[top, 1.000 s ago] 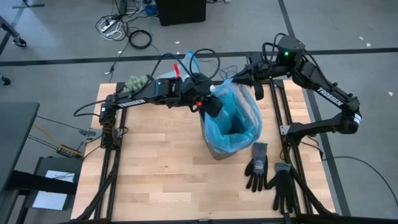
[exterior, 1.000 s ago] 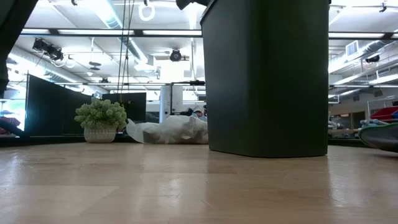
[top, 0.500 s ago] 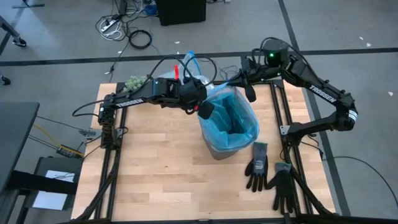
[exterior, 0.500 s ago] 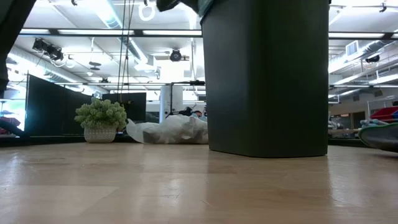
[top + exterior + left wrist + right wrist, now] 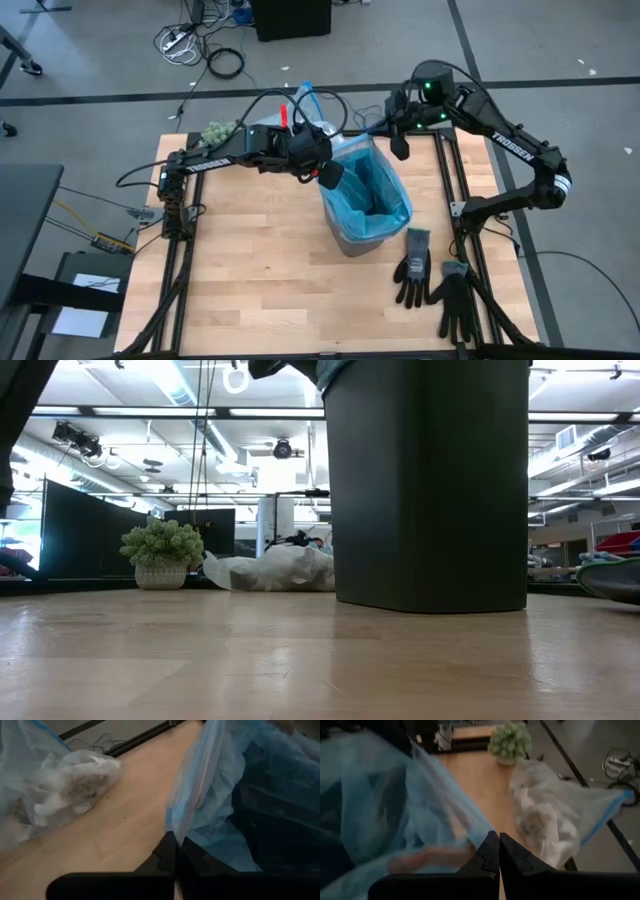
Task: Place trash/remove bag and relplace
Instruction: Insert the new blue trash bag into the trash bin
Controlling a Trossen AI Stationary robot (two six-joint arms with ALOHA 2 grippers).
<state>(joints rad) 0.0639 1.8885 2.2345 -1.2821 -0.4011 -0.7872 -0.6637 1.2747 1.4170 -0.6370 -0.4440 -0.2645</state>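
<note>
A black bin [image 5: 430, 480] stands mid-table with a light-blue plastic bag [image 5: 368, 195] spread over its mouth. My left gripper [image 5: 328, 176] is shut on that bag's rim at the bin's left side. My right gripper [image 5: 398, 143] is shut on the rim at the far right. The grey-white bag [image 5: 65, 785] [image 5: 270, 570], stuffed with the trash, lies on its side on the table's far part [image 5: 552, 815], behind the left arm. My left gripper pinches the light-blue bag's rim [image 5: 176, 822] between its two shut fingers, slanting down from the table's left. The plastic rises from the fingertips and runs on across the bin's mouth. One layer or several, I cannot tell. My right gripper pinches the light-blue bag's rim [image 5: 479, 829] between its shut fingers at the bin's far right side, slanting down from the far right. The plastic stretches away from the fingertips toward the bin.
A small green plant in a pot [image 5: 220, 130] sits at the far left corner. Two black gloves [image 5: 414, 266] [image 5: 458, 300] lie near the right edge, in front of the bin. Bare wood lies to the left and near side of the bin [image 5: 250, 270].
My right gripper has moved down with the bag's rim, and my left gripper has shifted slightly left. The light-blue bag's puffed-up mouth has drawn in and now lies flatter over the bin.
</note>
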